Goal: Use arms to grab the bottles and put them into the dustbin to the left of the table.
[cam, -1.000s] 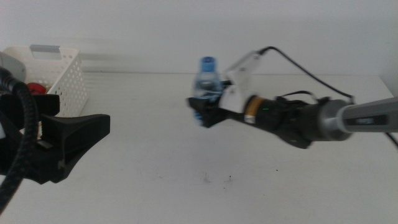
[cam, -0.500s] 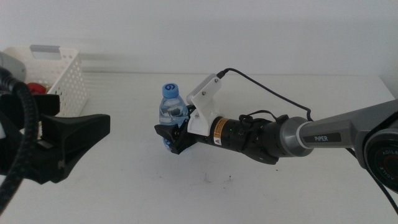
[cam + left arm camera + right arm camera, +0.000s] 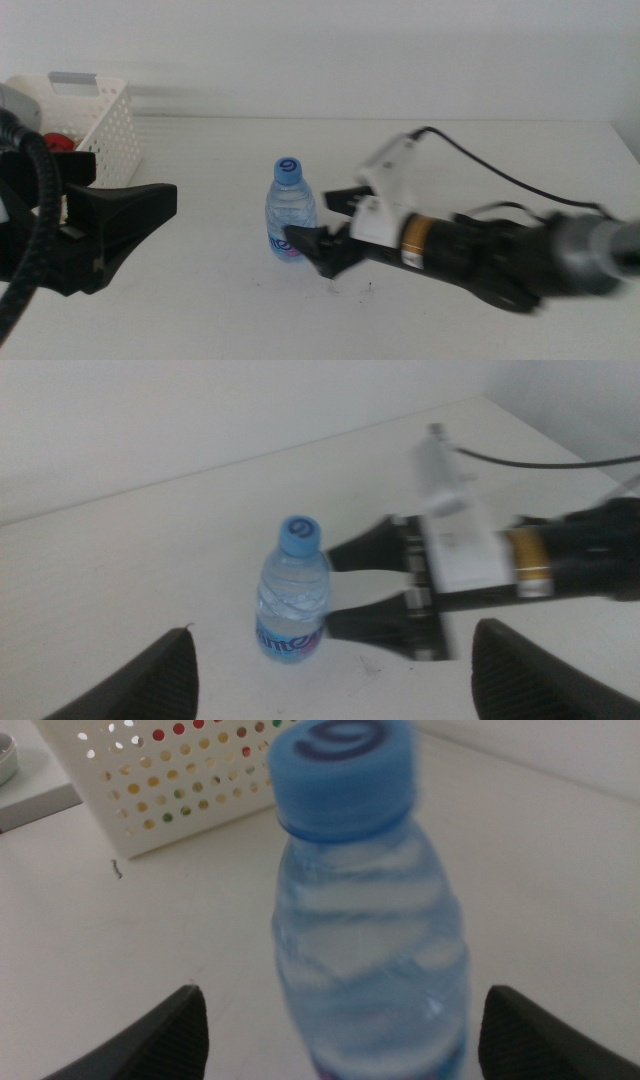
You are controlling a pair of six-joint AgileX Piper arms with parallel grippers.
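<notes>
1. Water bottle is standing upright mid-table, right of the dustbin.
2. My right gripper is drawing its open jaws back from it.
3. My left gripper is waiting open, near left.

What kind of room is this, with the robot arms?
Probably a robot test lab, not a home. A bare white table holds only a water bottle and a white basket, and two robot arms reach over it.

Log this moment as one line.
right gripper: open, beside water bottle | bottle: upright on table, released | left gripper: open, waiting | bin: far left
</notes>
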